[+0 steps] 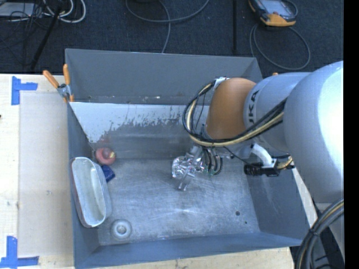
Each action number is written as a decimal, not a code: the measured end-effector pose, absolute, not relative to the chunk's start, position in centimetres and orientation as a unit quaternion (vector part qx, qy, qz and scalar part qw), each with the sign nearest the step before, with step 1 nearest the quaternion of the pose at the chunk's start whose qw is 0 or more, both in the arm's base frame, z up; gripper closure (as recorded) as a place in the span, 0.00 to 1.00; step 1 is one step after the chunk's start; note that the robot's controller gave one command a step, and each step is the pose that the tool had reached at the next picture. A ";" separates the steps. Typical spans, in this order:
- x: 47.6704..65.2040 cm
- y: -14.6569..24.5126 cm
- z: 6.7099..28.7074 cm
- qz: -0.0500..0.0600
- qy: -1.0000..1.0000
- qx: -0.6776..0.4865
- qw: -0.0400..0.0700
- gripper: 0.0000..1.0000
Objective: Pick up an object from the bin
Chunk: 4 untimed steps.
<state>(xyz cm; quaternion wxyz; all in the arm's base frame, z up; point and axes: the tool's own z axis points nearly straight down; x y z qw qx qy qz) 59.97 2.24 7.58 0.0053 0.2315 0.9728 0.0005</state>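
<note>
Plainly the gripper (183, 171) hangs low over a bare patch near the middle of the grey bin (219, 209), with nothing seen in its grasp. Whether it is spread or closed I cannot tell. Every loose thing lies well apart, toward the view's left. Nearest are a small pink round thing (105, 155) and a blue piece (108, 174) just beside it. A pale oblong dish (90, 192) lies lengthwise along the left wall, and a grey round cap (120, 227) sits near the near-left corner. Any pick, I judge, needs a leftward reach first.

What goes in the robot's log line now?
tool: over bin middle | pink ball, blue piece, clear dish: left side | round cap: front left
</note>
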 end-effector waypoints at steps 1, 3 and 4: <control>60.2 2.3 7.8 0.002 0.973 0.230 0.011 1.00; 60.4 2.3 12.7 0.000 0.974 0.226 0.001 1.00; 60.5 2.3 14.8 0.000 0.975 0.224 0.001 1.00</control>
